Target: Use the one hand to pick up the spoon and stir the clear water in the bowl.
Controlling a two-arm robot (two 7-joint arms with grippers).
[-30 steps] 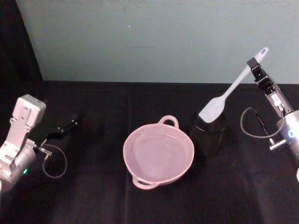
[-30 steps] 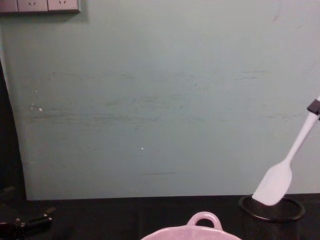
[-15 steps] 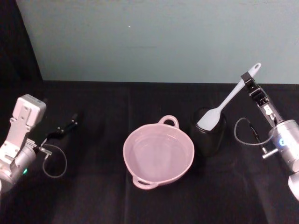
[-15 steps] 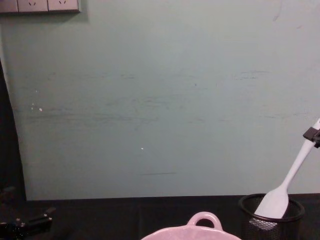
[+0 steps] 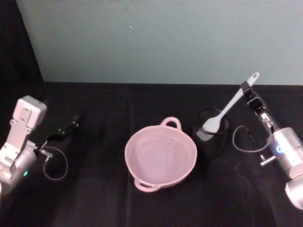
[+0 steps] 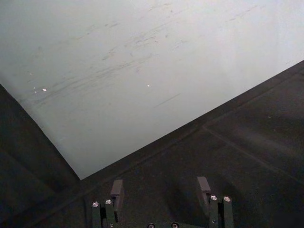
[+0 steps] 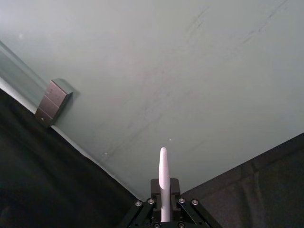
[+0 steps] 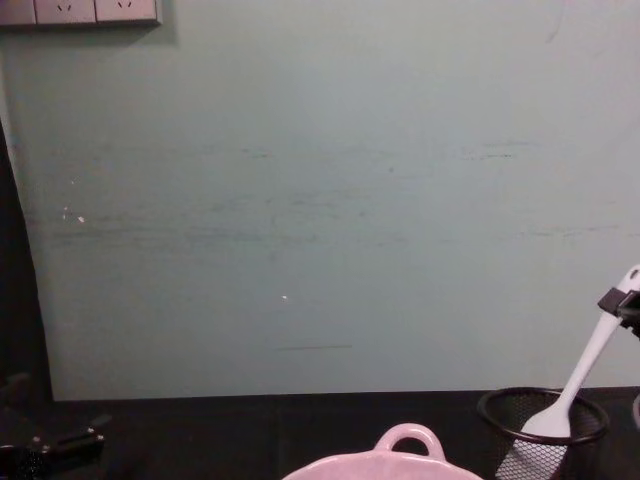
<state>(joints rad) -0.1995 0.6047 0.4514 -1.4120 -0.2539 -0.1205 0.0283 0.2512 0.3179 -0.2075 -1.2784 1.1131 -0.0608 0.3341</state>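
Now right claw (image 5: 247, 88) grips spoon (image 5: 227, 106) handle, blade inside black mesh cup (image 5: 211, 133) right of bowl (image 5: 160, 155). Left claw (image 6: 160, 192) released, far left. No readable writing.

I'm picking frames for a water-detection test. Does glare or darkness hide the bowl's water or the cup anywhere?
Head view: no strong glare; the water in the bowl shows as faint pale rings, barely distinct from the glossy inside. The black mesh cup nearly merges with the black tablecloth. Chest view: the bowl's rim is cut off at the frame's bottom, so no water shows; the spoon stands out sharply against the wall.
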